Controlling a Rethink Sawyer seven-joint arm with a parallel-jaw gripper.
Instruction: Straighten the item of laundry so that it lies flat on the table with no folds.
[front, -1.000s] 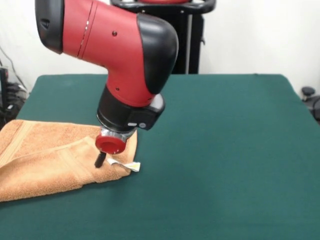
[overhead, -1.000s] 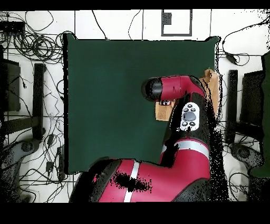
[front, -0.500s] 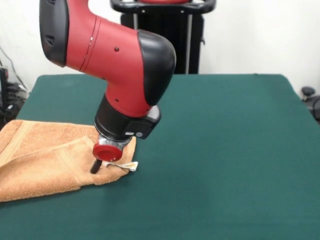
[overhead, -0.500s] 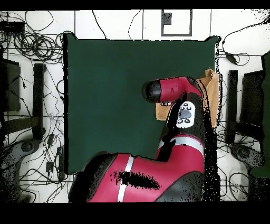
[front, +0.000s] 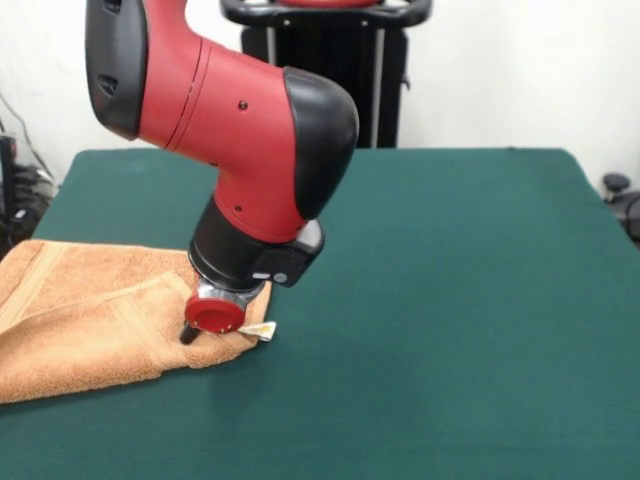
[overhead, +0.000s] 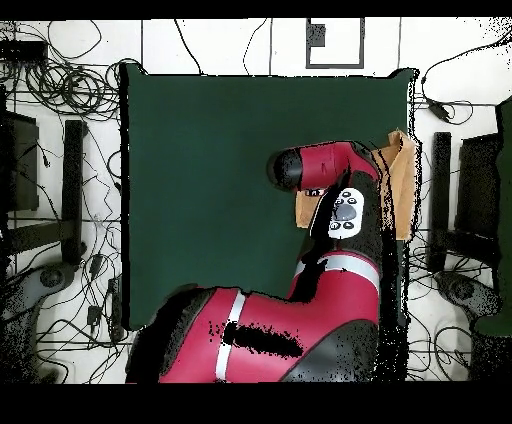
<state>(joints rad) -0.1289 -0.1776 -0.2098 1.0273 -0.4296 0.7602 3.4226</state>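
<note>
Pressing down on the folded right corner of the towel (front: 100, 320) at the counter's (front: 450, 300) left edge, the gripper (front: 188, 333) seems about to grasp, though I cannot tell its state, and next the fold must be pulled open.

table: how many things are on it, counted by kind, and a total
towel: 1, orange-tan, folded over itself at the table edge
white tag: 1, on the towel's corner
robot gripper: 1, down on the towel's folded corner
total: 3
</note>
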